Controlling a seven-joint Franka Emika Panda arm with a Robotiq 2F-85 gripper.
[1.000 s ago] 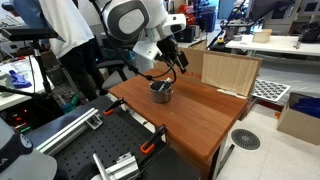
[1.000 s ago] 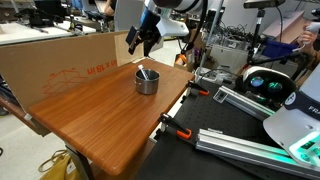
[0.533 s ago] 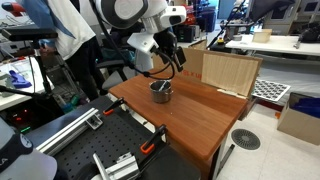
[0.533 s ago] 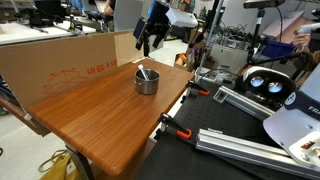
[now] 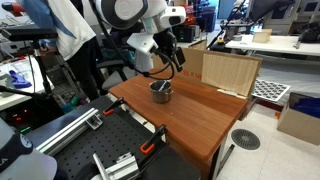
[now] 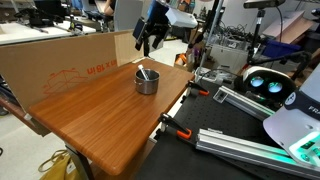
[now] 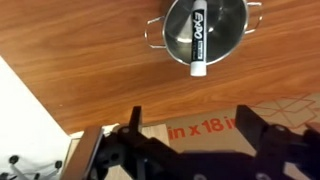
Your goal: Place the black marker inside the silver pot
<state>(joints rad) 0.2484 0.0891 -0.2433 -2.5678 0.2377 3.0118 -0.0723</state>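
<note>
The silver pot stands on the wooden table, small and round with side handles; it shows in both exterior views. The black marker lies in the pot, one end resting on the rim and sticking out a little; in an exterior view it leans over the rim. My gripper is open and empty, raised well above and behind the pot, over the table's back edge near the cardboard.
A cardboard box runs along the table's far side; a wooden panel stands at a table corner. Metal rails and clamps lie beside the table. A person stands behind the arm.
The gripper rose a little away from the pot between one second ago and half a second ago; since then nothing has moved. The marker stays in the pot.
</note>
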